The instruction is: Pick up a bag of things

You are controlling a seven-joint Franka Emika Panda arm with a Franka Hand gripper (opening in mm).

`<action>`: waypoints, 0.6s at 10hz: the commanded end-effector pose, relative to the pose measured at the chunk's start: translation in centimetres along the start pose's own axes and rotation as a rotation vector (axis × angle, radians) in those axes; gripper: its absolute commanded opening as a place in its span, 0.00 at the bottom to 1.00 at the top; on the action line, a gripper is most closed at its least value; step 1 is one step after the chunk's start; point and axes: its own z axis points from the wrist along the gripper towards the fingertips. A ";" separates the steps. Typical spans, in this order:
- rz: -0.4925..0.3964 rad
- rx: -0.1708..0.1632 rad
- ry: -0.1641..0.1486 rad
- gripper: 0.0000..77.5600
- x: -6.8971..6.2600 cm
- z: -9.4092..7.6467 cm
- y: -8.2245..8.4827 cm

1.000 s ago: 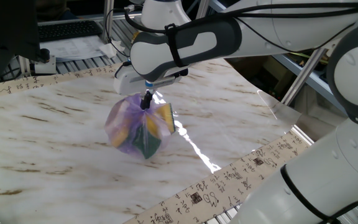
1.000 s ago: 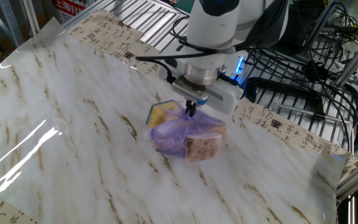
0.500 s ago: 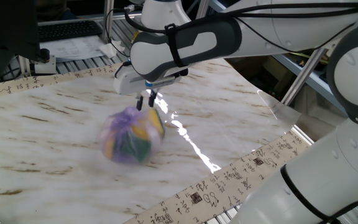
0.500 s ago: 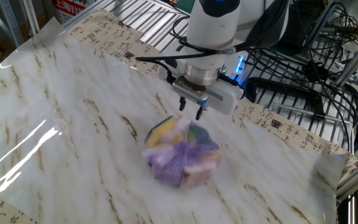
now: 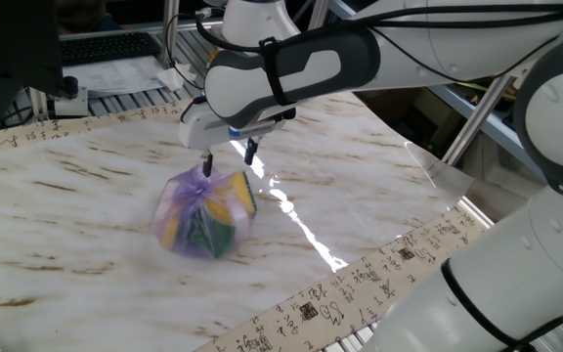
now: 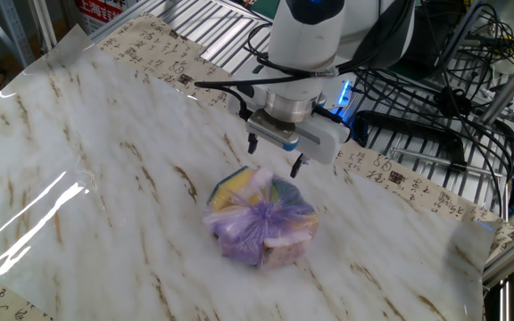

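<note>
The bag of things (image 5: 201,213) is a lumpy, pale-purple translucent plastic bag knotted at the top, with yellow and dark green items inside. It rests on the marble-patterned table (image 5: 86,196). It also shows in the other fixed view (image 6: 261,220). My gripper (image 5: 229,154) hovers just above the bag's knot, fingers spread apart and empty. In the other fixed view the gripper (image 6: 276,153) sits above the far side of the bag, not touching it.
A strip with printed characters (image 5: 360,284) edges the table. A metal rack with cables (image 6: 435,116) stands behind the arm. A keyboard (image 5: 106,47) lies beyond the far table edge. The robot's white arm (image 5: 379,49) spans overhead.
The gripper was shut on the bag's knot and held it up; it opened, the bag dropped onto the table and settled, and the fingers have spread wider.
</note>
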 end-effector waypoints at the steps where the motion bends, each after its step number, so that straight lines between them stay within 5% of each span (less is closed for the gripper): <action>1: 0.001 0.004 0.003 1.00 -0.1 -0.1 0.0; 3: 0.000 0.001 0.006 1.00 -0.1 -0.1 0.0; 6: 0.133 -0.099 0.007 1.00 -0.1 -0.1 0.0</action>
